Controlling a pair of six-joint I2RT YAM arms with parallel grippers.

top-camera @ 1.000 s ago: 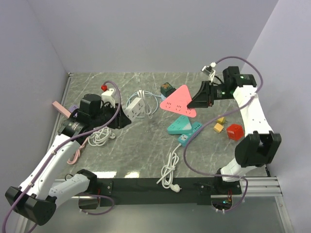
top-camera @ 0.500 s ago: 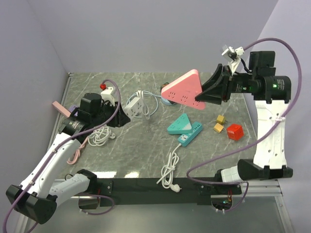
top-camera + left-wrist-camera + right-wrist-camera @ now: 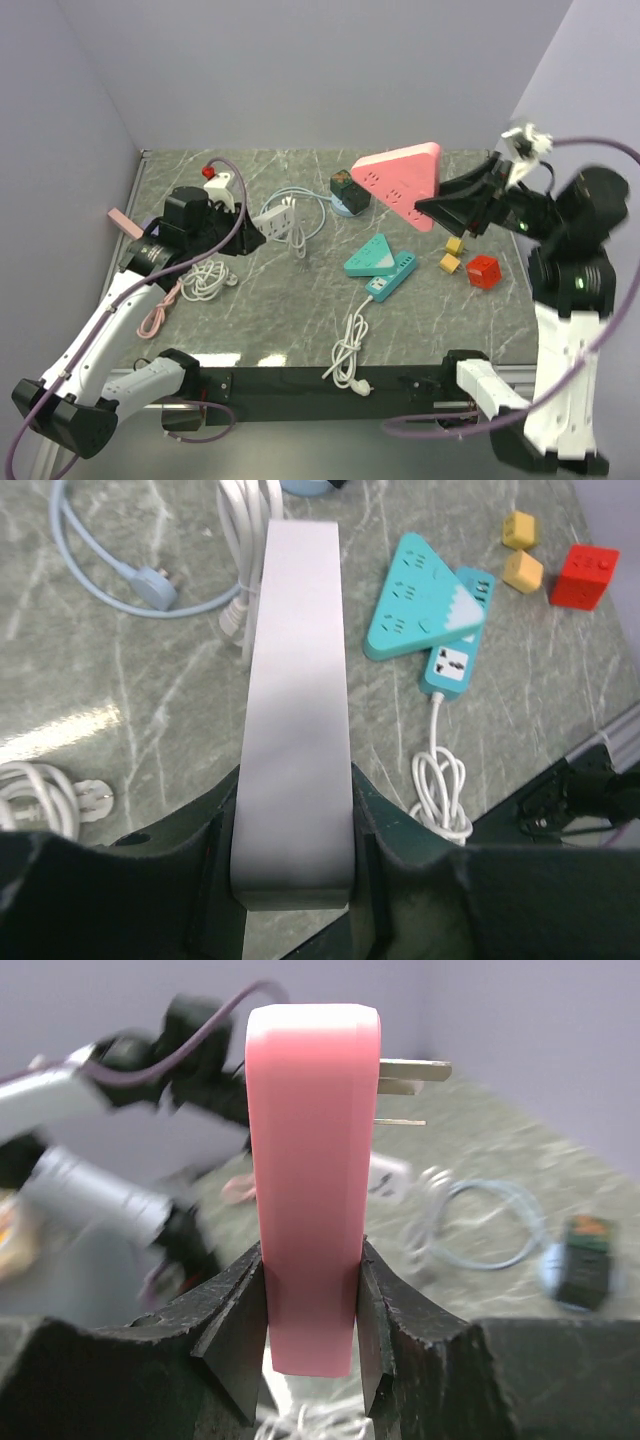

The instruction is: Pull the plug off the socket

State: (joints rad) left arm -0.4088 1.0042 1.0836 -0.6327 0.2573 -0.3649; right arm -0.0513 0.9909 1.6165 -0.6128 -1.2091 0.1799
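Observation:
The plug is a pink triangular adapter (image 3: 400, 180), held high over the table's right half, well apart from the socket. My right gripper (image 3: 440, 208) is shut on it. In the right wrist view the jaws (image 3: 310, 1330) press both flat sides of the pink body (image 3: 310, 1140), and its bare metal prongs (image 3: 412, 1072) stick out free. The socket is a white power strip (image 3: 275, 215) held above the table at the left. My left gripper (image 3: 250, 228) is shut on its near end, with the jaws (image 3: 292, 870) against both sides of the strip (image 3: 295, 680).
A teal triangular strip (image 3: 372, 257) lies mid-table on a blue strip (image 3: 392, 275) with a white cord (image 3: 348, 350). Yellow blocks (image 3: 452, 255) and a red cube (image 3: 483, 271) sit at the right. A light-blue cable (image 3: 300, 210), a dark block (image 3: 347, 190) and a coiled white cord (image 3: 205, 280) surround the socket.
My right arm has swung up and to the right, carrying the pink plug away from the white strip. The left gripper has kept its hold on the strip, which shifted slightly.

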